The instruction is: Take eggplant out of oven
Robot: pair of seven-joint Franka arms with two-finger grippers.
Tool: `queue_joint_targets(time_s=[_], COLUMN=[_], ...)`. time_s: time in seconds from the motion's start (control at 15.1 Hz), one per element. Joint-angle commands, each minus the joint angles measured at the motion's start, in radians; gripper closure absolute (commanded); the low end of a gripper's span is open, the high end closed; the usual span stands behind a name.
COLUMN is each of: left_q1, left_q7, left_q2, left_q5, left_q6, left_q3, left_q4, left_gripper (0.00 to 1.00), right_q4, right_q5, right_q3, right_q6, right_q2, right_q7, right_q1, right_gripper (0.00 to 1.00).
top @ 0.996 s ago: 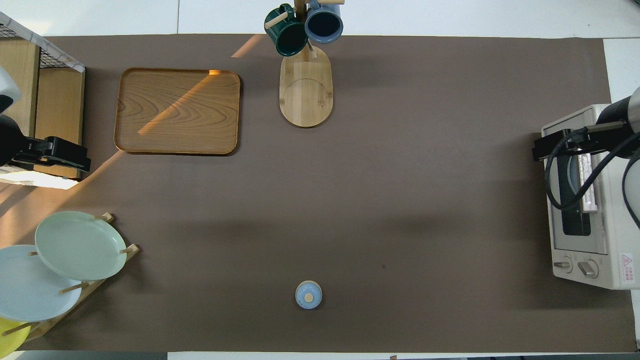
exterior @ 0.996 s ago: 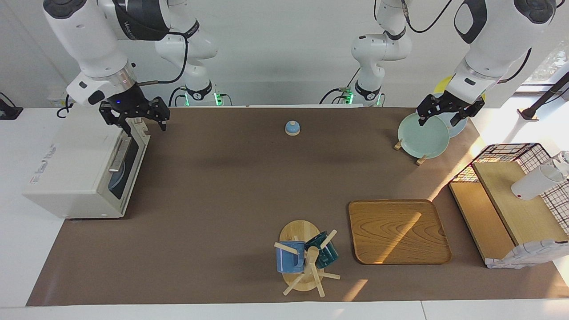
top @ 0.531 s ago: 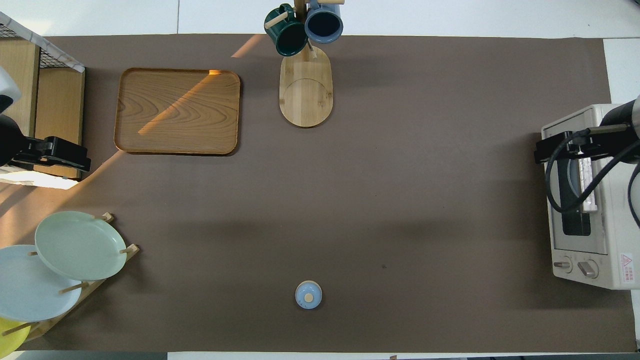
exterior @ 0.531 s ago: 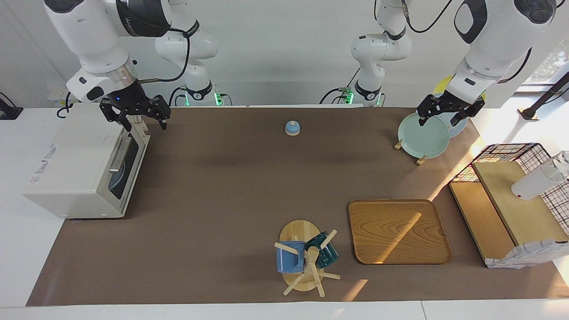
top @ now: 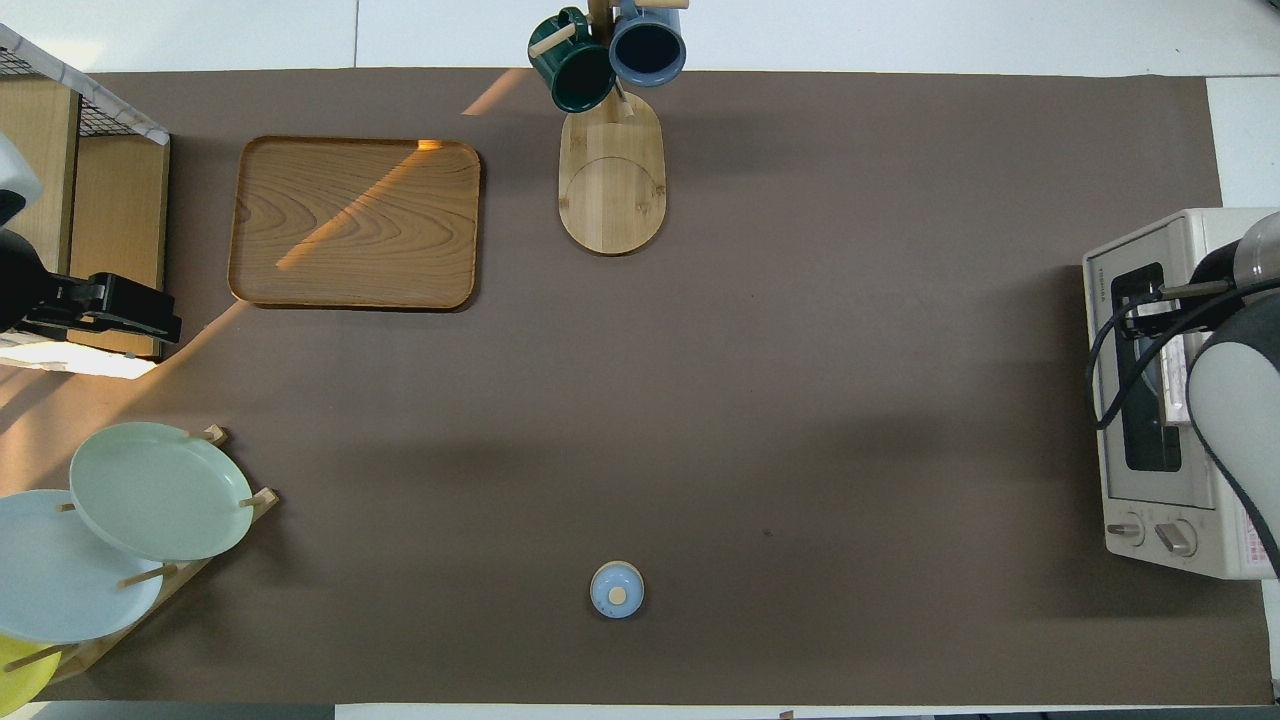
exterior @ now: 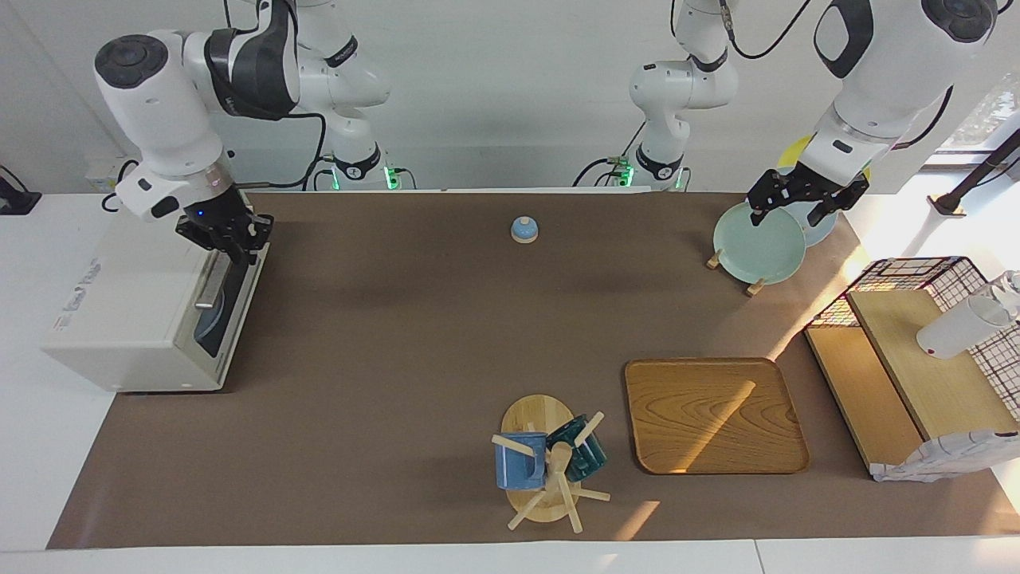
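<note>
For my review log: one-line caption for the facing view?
Right gripper at the closed oven's door top; left gripper waits over the plates.

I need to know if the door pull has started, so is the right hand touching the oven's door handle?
Cannot tell. In the facing view the right hand sits at the top of the oven door, overlapping the handle's end; neither view shows contact or a gap plainly.

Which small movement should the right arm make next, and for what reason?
Probably lower the right end effector onto the bar handle of the oven: the door looks closed, no eggplant is visible, and the end effector sits above the handle's end. The left end effector waits over the plates.
</note>
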Motion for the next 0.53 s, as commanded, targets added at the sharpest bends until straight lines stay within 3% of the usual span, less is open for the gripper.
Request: queue_joint_targets(time_s=[0.0, 0.46], left_q1=[0.012, 0.012], left_q7=[0.004, 0.004], left_q2=[-0.005, -0.005], left_q5=[0.021, 0.021], left_q6=[-0.006, -0.006], left_q3=[-0.011, -0.011], left_q4=[0.004, 0.004], left_gripper=[0.0, 0.0], right_q4=[-0.038, -0.133], right_q5=[-0.064, -0.176], right_q3=[0.009, 0.011], right_q6=[0.015, 0.101], right_q2=[-0.007, -0.009], right_q7=[0.04, 0.039], right_q1=[-0.026, -0.046], right_gripper=[1.0, 1.0])
